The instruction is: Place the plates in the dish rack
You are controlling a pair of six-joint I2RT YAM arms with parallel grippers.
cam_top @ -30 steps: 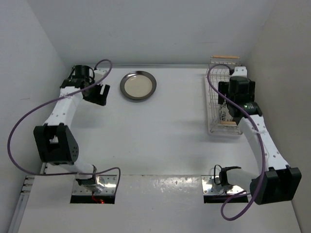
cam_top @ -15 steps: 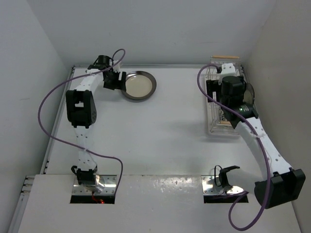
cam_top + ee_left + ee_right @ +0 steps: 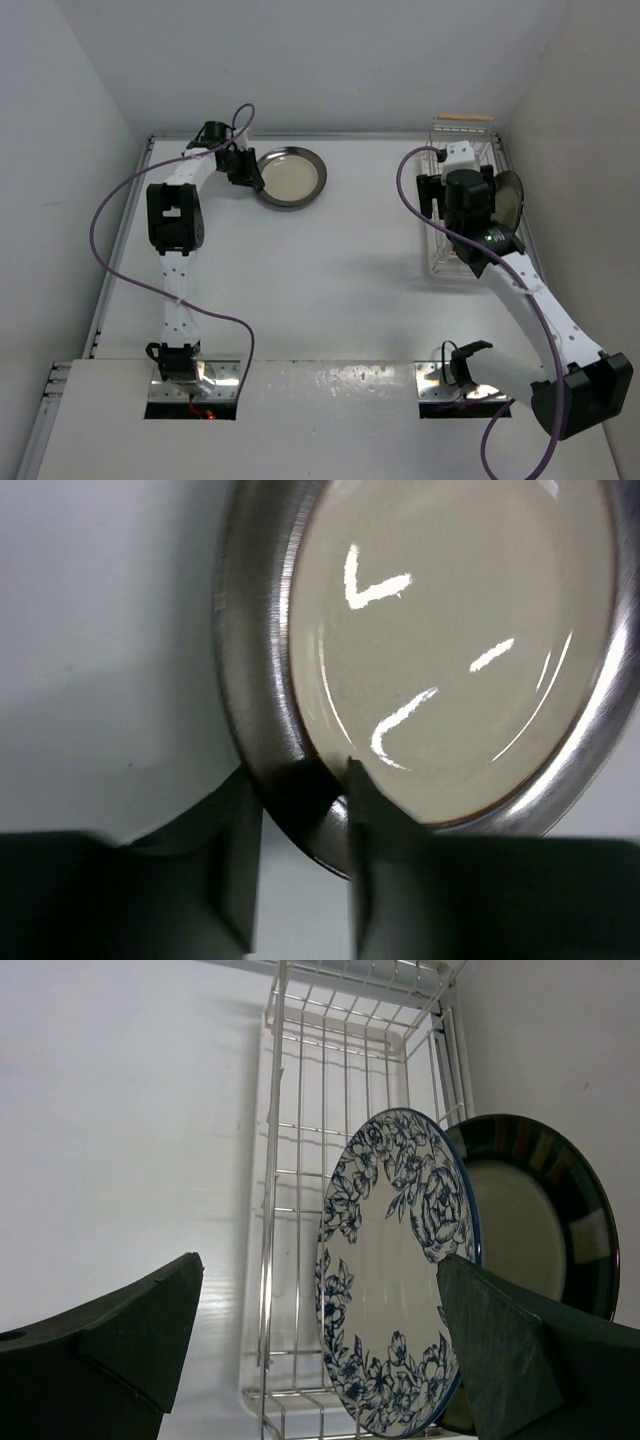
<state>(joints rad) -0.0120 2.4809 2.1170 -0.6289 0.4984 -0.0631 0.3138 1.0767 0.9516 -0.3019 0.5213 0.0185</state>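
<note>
At the far left, my left gripper (image 3: 300, 780) sets its jaws astride the left rim of the dark-rimmed cream plate (image 3: 290, 177), which lies flat on the surface (image 3: 330, 280). I cannot tell whether they pinch it. At the far right, my right gripper (image 3: 318, 1290) hangs over the dish rack (image 3: 300, 1090), jaws spread wide and empty. In the rack the blue-and-white plate (image 3: 390, 1270) stands on edge, with the blocked-rim plate (image 3: 530, 1220) just to its right.

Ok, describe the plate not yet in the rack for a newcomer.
In the overhead view, find the white wire dish rack on the right. Left of it one plate lies flat: cream centre, dark rim. The blue-patterned plate and block-rimmed plate stand on edge at the rack.
</note>
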